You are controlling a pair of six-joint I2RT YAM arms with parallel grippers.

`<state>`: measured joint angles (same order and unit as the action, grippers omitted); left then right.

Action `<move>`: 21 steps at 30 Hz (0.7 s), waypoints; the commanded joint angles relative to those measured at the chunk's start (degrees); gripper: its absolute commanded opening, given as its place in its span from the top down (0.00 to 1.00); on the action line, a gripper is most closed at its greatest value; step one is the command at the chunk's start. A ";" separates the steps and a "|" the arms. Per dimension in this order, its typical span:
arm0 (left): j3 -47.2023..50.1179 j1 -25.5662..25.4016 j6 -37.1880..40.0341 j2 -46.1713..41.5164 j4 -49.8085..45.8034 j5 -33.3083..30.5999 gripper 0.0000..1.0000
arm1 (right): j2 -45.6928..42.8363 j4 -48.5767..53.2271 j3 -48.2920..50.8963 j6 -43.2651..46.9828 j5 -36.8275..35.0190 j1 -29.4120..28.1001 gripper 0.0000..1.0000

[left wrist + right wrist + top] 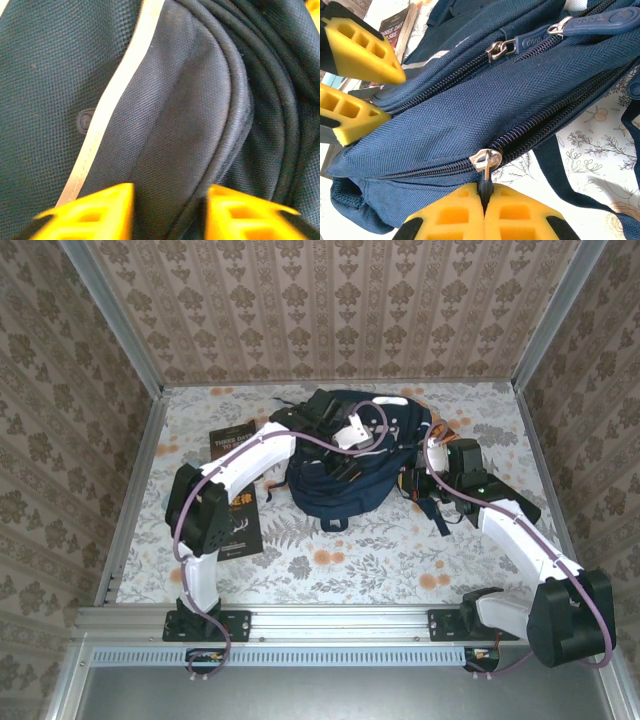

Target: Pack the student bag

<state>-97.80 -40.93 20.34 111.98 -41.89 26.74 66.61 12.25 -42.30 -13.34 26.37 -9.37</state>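
The navy student bag (340, 480) lies mid-table, with a white stripe (107, 115) across its fabric. My left gripper (170, 192) comes down on the bag from above. Its yellow fingers (365, 50) straddle a raised fold of the bag's cloth, which fills the gap between them. My right gripper (484, 192) is at the bag's right side and is shut on the dark pull tab of a silver zipper slider (486, 159). Left of the slider the zip is closed; right of it the teeth gape open. Two more zipper pulls (502, 48) sit on the upper zip.
A dark book (232, 440) lies left of the bag and a second one (240, 525) sits partly under my left arm. Dark bag straps (440, 515) trail toward my right arm. Patterned walls close in the table on three sides.
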 commanded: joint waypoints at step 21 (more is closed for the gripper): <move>4.53 -1.86 -24.54 -5.13 16.33 -20.86 1.00 | -3.98 0.63 0.03 0.54 1.32 -15.76 1.00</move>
<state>-93.80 -43.75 3.53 108.66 -31.44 11.75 63.99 16.32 -42.30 -10.94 24.88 -21.26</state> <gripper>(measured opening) 0.048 0.063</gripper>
